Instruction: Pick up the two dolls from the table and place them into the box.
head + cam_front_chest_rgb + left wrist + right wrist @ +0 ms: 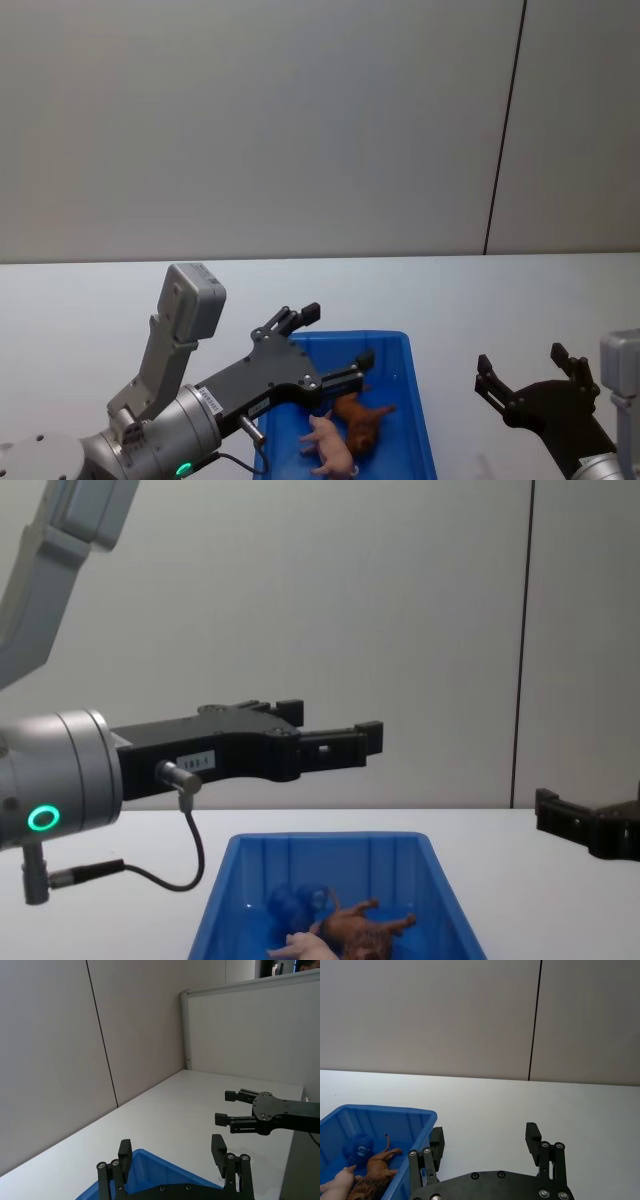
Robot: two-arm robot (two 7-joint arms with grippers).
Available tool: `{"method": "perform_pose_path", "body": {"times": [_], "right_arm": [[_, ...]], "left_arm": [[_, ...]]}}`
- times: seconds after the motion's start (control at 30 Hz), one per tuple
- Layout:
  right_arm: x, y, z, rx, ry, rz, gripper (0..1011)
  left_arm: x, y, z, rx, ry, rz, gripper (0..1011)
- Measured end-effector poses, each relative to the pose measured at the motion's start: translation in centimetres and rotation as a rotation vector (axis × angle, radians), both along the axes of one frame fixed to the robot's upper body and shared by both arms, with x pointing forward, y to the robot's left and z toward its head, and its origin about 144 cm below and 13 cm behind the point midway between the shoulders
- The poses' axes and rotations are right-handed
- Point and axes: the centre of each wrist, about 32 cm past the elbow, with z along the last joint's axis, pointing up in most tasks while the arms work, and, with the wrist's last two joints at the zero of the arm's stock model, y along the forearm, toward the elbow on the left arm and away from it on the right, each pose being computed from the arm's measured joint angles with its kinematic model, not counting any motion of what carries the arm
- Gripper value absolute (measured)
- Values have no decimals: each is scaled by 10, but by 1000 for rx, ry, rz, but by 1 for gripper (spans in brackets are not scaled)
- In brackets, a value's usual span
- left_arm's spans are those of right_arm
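Both small toy animal dolls lie inside the bright blue rectangular plastic box (418,400) with sloped walls, which stands on the plain white flat table (90,310) at about 6 o'clock in the head view. The shaggy reddish-brown doll (360,420) with four legs and a thin tail lies on the box floor, and the smooth pale pink doll (330,448) lies touching it, at its 8 o'clock in the head view. In the chest view the brown doll (362,930) is near the middle of the box (225,900) and the pink doll (305,944) is just beside it, lower. The left gripper (335,345), black with metal links, hovers above the box, well over the dolls, and its jaws are released with nothing between them; the left wrist view shows its two fingers (218,1150) spread apart over the blue rim (150,1160). The right gripper (525,370) hangs over the bare table at 4 o'clock in the head view, apart from the box, and its jaws are also released and hold nothing.
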Motion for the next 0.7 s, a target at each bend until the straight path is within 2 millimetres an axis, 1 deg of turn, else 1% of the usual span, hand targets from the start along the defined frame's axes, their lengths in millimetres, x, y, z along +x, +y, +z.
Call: {"method": "perform_pose_path", "body": {"times": [0.7], "right_arm": [[0, 0, 0, 0, 0, 0, 1001]], "left_arm": [[1, -1, 0, -7, -3, -21, 1001]]}}
